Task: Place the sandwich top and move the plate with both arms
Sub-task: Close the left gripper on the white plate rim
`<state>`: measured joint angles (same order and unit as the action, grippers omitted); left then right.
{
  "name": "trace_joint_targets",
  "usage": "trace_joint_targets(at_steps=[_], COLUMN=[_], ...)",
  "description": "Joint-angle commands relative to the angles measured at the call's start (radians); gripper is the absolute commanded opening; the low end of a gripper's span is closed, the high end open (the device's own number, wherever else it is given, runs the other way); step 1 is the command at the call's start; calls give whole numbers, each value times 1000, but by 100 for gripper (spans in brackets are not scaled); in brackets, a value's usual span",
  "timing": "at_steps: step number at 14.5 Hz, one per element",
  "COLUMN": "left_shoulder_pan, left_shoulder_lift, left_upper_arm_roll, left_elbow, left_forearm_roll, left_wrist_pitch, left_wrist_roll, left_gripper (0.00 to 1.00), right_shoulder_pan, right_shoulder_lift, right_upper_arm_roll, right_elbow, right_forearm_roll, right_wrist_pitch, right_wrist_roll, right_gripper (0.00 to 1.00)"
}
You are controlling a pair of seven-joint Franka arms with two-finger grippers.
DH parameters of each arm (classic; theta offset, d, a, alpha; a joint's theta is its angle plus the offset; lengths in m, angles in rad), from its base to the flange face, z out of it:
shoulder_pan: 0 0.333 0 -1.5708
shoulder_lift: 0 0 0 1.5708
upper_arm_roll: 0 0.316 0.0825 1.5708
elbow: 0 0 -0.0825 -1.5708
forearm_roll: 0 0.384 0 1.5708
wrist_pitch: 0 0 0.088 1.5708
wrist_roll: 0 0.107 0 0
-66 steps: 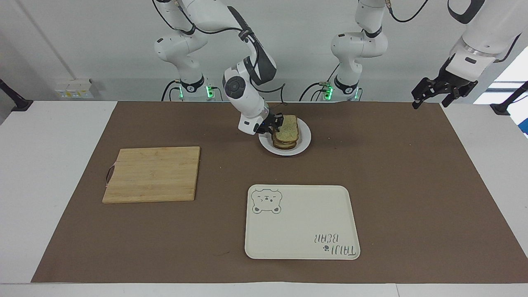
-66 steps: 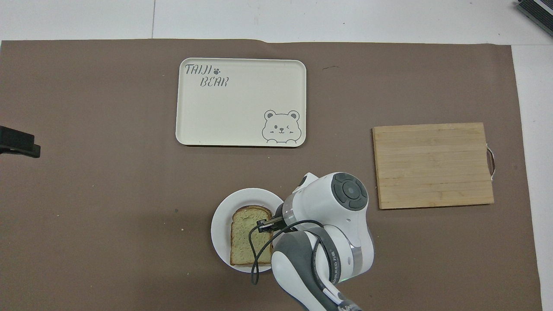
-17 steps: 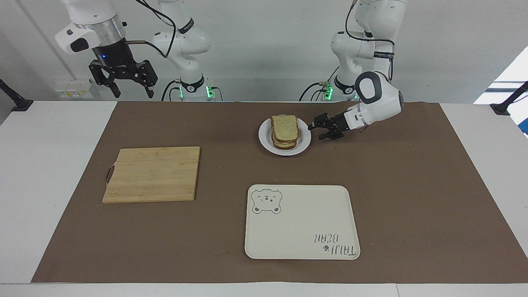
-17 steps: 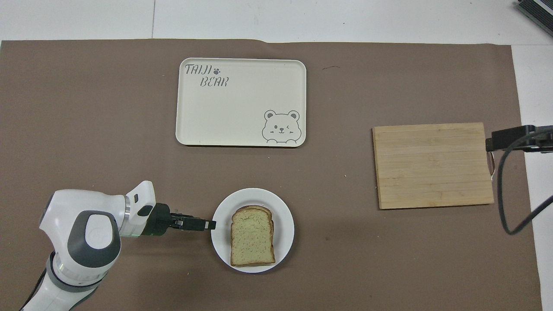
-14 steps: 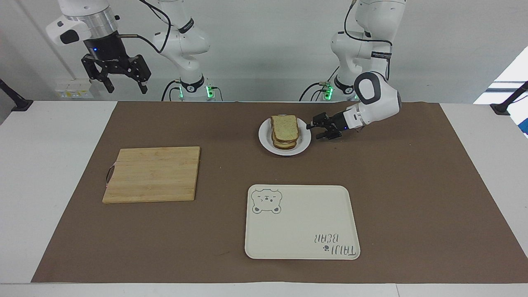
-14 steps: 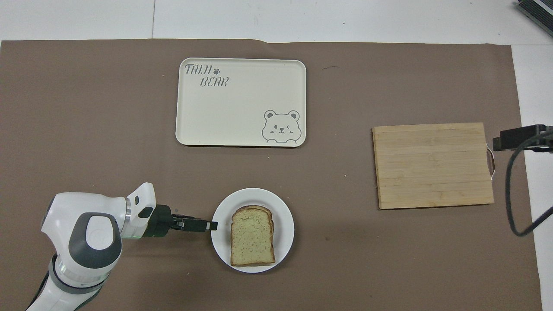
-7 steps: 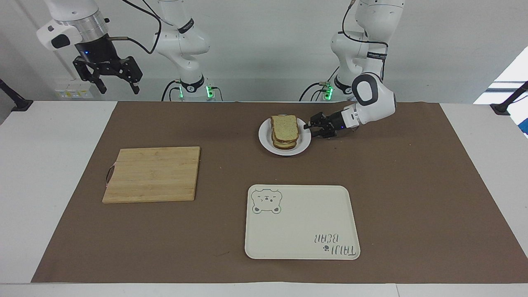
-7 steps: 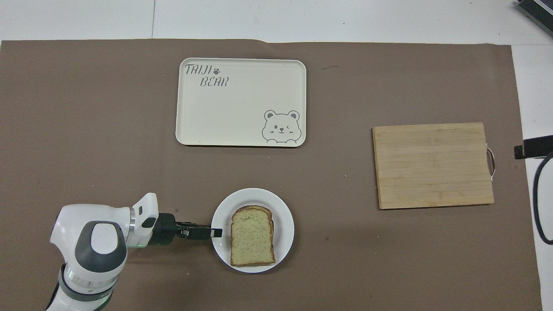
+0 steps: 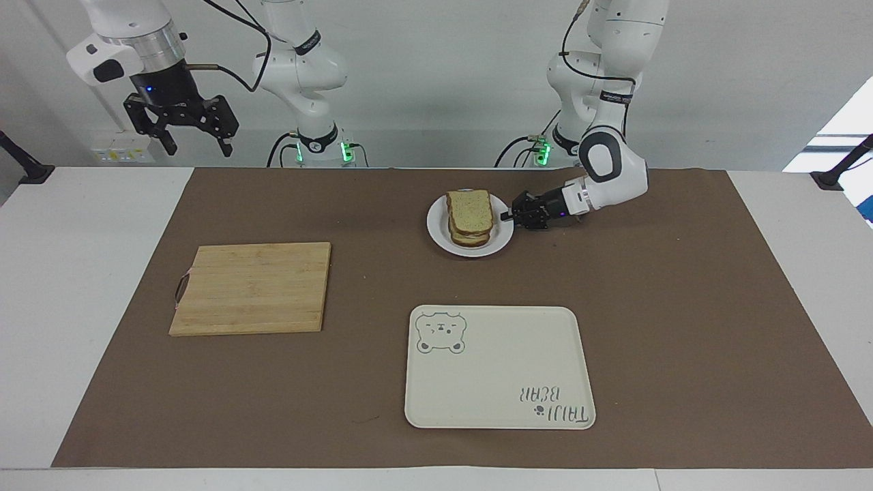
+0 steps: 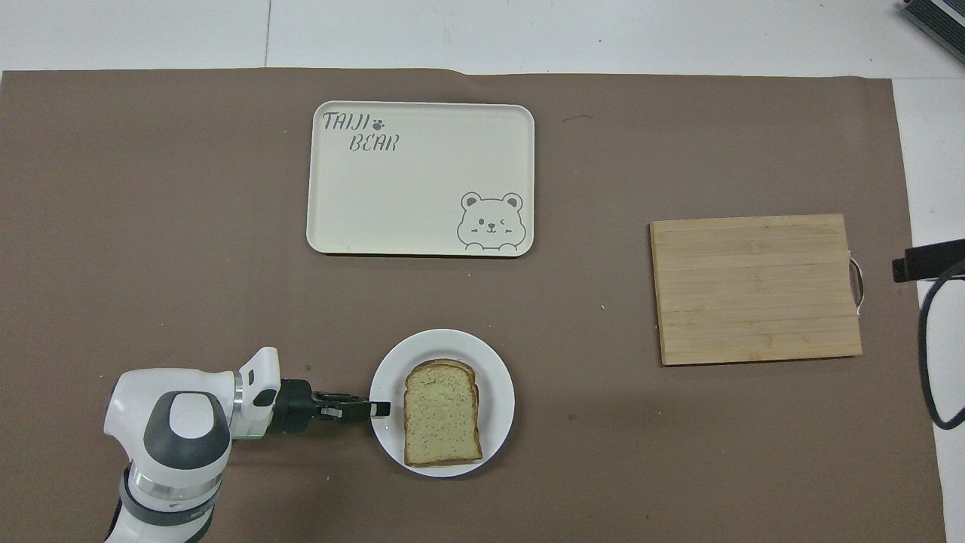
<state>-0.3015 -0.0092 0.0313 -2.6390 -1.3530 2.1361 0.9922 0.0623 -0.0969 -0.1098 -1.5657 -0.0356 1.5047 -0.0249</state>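
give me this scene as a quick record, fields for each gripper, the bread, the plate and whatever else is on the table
left gripper: low at the rim of the plate, on the side toward the left arm's end
right gripper: raised, open, empty, waiting above the right arm's end of the table
sandwich top: lying on the stacked sandwich
plate: on the brown mat, carrying the sandwich
tray: farther from the robots than the plate
cutting board: toward the right arm's end

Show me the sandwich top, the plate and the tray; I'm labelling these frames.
sandwich top (image 10: pixel 441 413): overhead view, middle of slice.
plate (image 10: pixel 496 381): overhead view, bare rim.
tray (image 10: pixel 422 188): overhead view, bare middle.
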Motion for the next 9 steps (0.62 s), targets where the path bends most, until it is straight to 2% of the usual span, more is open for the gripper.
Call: trace_joint_targets(at_steps=[1, 2, 9], left_shoulder_pan=[-28, -28, -19], left_shoulder_lift=[-2, -2, 8], left_upper_arm_roll=[15, 15, 18], left_elbow=[-7, -7, 7], left_forearm_roll=[-28, -28, -28], left_wrist_pitch=[10, 8, -22], left_wrist_roll=[22, 20, -56], left_gripper=[3, 0, 0], right_shoulder_pan=[-1, -1, 1], right_shoulder_lift=[-27, -27, -29], right_upper_arm_roll=[6, 6, 7], right_elbow=[-31, -31, -34], right_forearm_roll=[-18, -18, -24], right_wrist_pitch=[9, 6, 11], right_wrist_roll=[-6, -6, -10], right_gripper=[100, 100, 100])
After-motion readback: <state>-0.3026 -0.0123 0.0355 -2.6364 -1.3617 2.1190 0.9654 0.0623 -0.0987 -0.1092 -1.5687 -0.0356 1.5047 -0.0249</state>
